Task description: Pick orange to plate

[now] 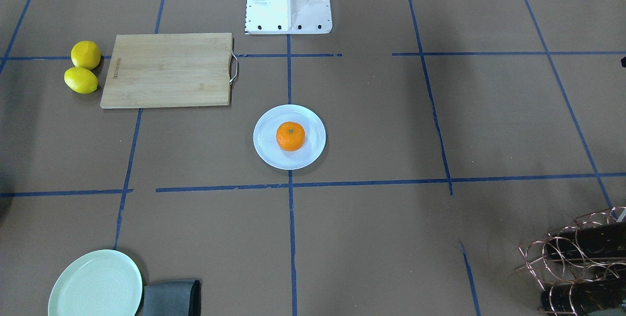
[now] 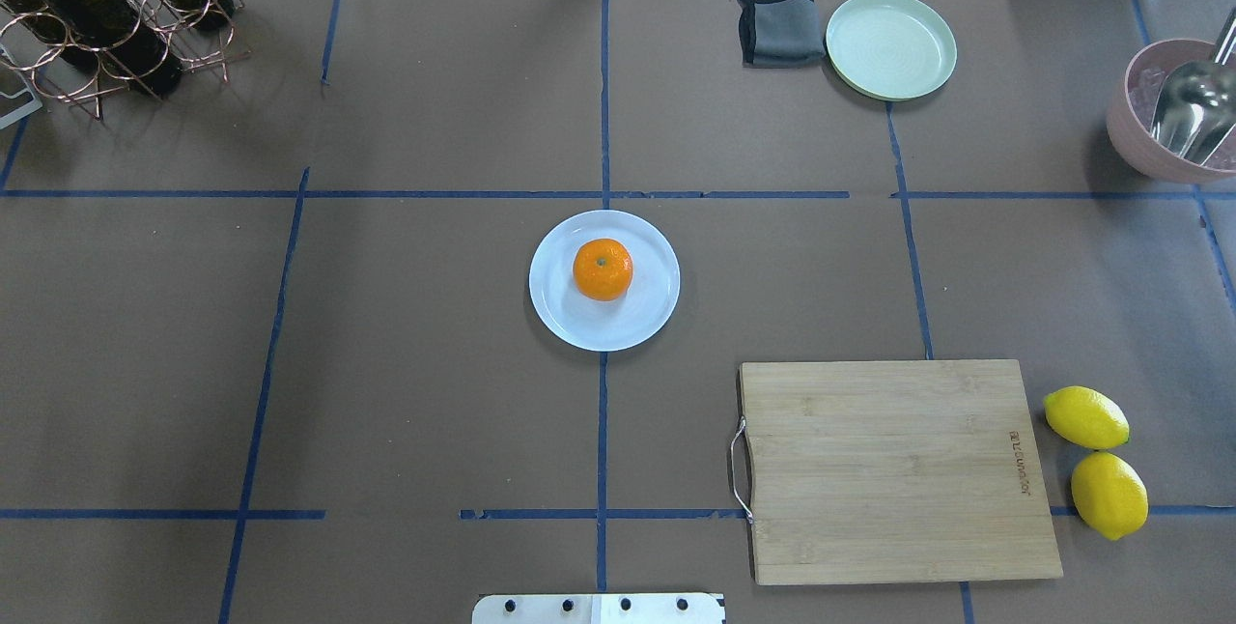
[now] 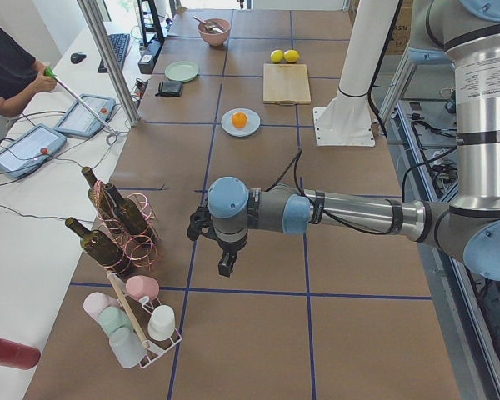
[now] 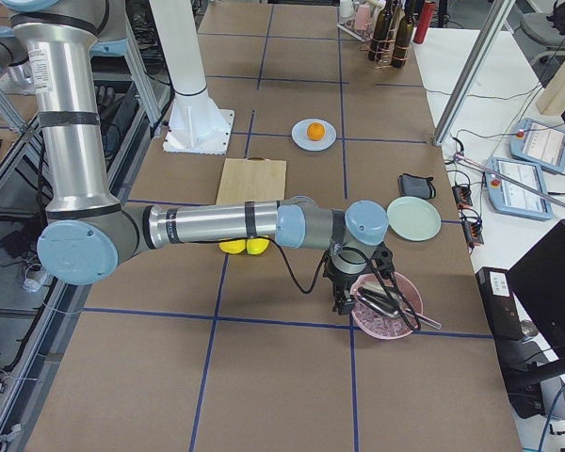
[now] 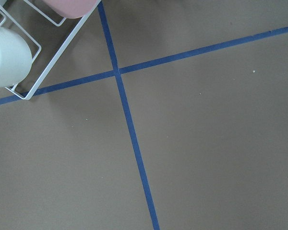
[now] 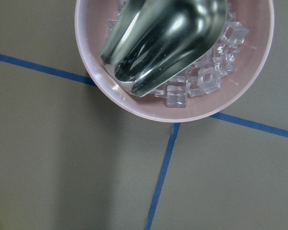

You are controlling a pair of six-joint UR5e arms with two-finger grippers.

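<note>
Ice bowl (image 6: 134,103), orange (image 1: 290,136) on plate (image 1: 266,146), board (image 1: 166,69) stamp illegible, left gripper (image 3: 224,265), right gripper (image 4: 341,303): opening unclear

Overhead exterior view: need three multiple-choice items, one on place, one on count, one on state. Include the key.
1. Where is the small round bright-orange mandarin?
A. on the wooden cutting board
B. on the round pale bluish-white plate
C. on the mint-green plate

2. How many yellow lemons show?
A. one
B. two
C. three

3. How does the mandarin sit?
A. whole, stem spot facing up
B. whole, tipped on its side
C. cut in half

Key:
1 B, the mandarin rests near the middle of the bluish-white plate.
2 B, a pair of lemons lies side by side.
3 A, the greenish stem spot shows on top of the uncut fruit.
</note>
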